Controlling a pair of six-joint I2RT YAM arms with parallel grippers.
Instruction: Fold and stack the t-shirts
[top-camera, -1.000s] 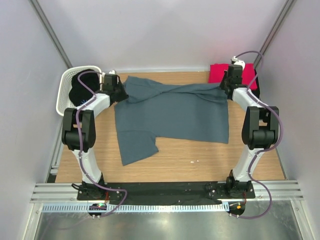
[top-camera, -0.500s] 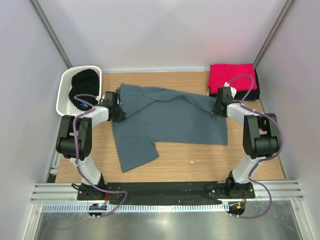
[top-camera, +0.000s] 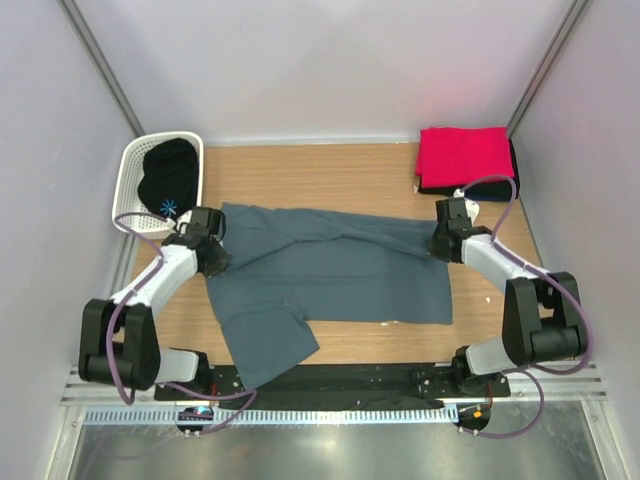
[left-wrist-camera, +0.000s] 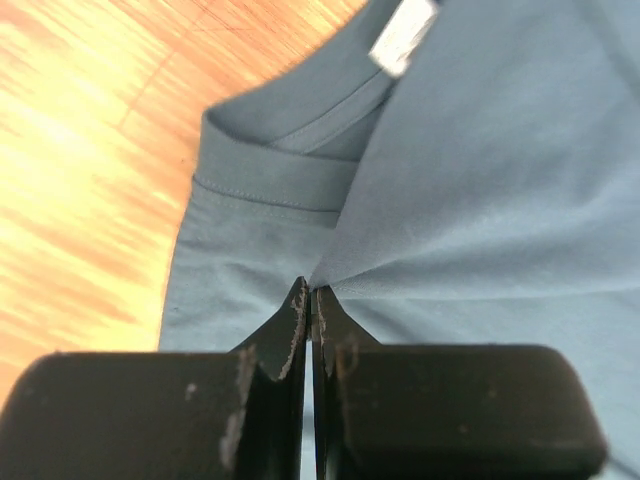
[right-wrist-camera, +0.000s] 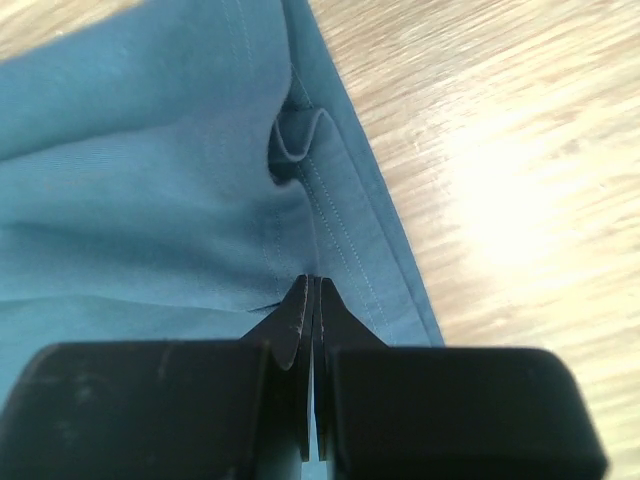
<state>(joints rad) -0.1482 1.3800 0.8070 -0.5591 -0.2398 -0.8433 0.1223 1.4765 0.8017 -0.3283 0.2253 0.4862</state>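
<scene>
Across table (top-camera: 330, 170), left gripper (left-wrist-camera: 308, 295) and right gripper (right-wrist-camera: 311, 285) dragged blue-grey t-shirt (top-camera: 330, 270) nearer.

Perhaps four t-shirts (top-camera: 340, 270), one white basket (top-camera: 125, 180), one table (top-camera: 330, 172)

- left arm (top-camera: 155, 285): folded low, its elbow drawn back toward the near-left corner beside its base. The white forearm reaches forward and inward.
- left end effector (left-wrist-camera: 306, 295): both fingers pressed flat together with only a hairline seam between the tips. They pinch a raised fold of the slate-blue t-shirt (top-camera: 340, 270) just below its collar.
- right arm (top-camera: 495, 260): also folded low, elbow back at the near-right side. The forearm angles forward and inward, toward the left.
- right end effector (right-wrist-camera: 310, 290): fingers fully together, nipping the same garment close to its stitched edge.
- the two end effectors: well apart, at about the same depth, tips pointing toward one another.
</scene>
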